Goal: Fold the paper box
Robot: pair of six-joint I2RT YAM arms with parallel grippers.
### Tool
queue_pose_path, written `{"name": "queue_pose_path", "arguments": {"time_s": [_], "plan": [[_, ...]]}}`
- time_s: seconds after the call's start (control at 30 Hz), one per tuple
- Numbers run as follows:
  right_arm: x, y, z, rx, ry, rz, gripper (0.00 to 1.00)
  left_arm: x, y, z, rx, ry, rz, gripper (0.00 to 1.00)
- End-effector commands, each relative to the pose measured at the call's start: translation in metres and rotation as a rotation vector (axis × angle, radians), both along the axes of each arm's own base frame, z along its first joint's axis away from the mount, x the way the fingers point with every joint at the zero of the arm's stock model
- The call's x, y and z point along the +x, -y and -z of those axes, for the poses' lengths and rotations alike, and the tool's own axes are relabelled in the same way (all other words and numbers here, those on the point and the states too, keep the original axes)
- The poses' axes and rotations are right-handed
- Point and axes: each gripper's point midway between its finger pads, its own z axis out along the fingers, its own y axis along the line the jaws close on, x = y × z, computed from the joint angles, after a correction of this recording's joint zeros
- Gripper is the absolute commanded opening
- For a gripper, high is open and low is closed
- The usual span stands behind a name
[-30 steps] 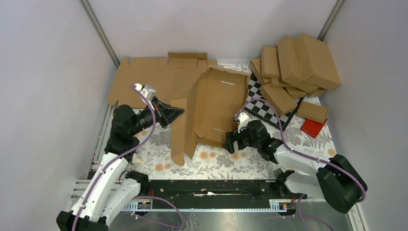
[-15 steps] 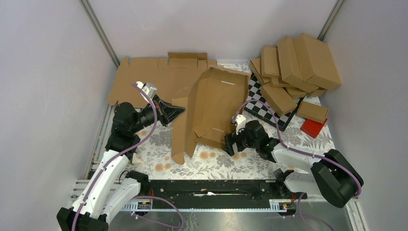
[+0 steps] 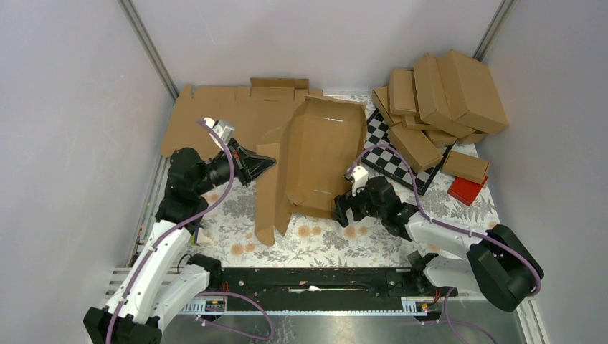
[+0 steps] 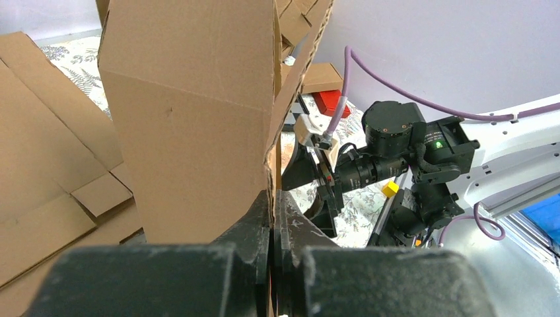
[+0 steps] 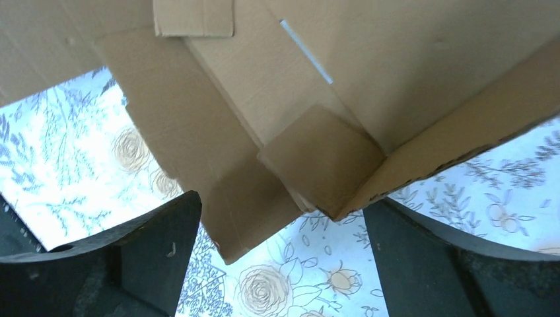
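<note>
The paper box [image 3: 315,161] is a brown cardboard die-cut piece, partly folded, with its main panel tilted up in the middle of the table. My left gripper [image 3: 267,165] is shut on the edge of its left flap, and the left wrist view [image 4: 272,218] shows the cardboard pinched between the two fingers. My right gripper [image 3: 343,213] is open at the box's near right corner. In the right wrist view [image 5: 280,228] the corner and a small tab [image 5: 320,158] lie between the spread fingers, above the floral cloth.
Flat cardboard blanks [image 3: 222,118] lie at the back left. A pile of folded cartons [image 3: 444,97] stands at the back right, on a checkered board [image 3: 394,159]. A small red block [image 3: 466,190] sits at the right. Floral cloth [image 3: 323,240] covers the table.
The box's main panel has swung more upright and to the left, and its far edge has moved toward the back. My right gripper has stayed at the near corner.
</note>
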Motion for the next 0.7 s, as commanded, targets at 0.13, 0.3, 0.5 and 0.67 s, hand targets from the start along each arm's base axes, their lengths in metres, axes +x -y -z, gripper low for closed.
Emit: {"name": "queue_pose_path", "arguments": {"time_s": [0.13, 0.3, 0.5, 0.67], "plan": [[0.047, 0.003, -0.051, 0.065, 0.176, 0.207, 1.00, -0.009, 0.001, -0.018, 0.007, 0.069, 0.030, 0.00], [0.067, 0.008, -0.054, 0.031, 0.205, 0.291, 0.91, -0.011, 0.000, -0.011, 0.012, 0.065, 0.030, 0.00], [0.084, 0.008, -0.067, 0.082, 0.226, 0.390, 0.36, -0.016, -0.001, -0.009, 0.017, 0.080, 0.037, 0.00], [0.098, 0.019, -0.083, 0.111, 0.341, 0.466, 0.00, -0.017, -0.007, -0.002, 0.043, 0.079, 0.005, 0.00]]}}
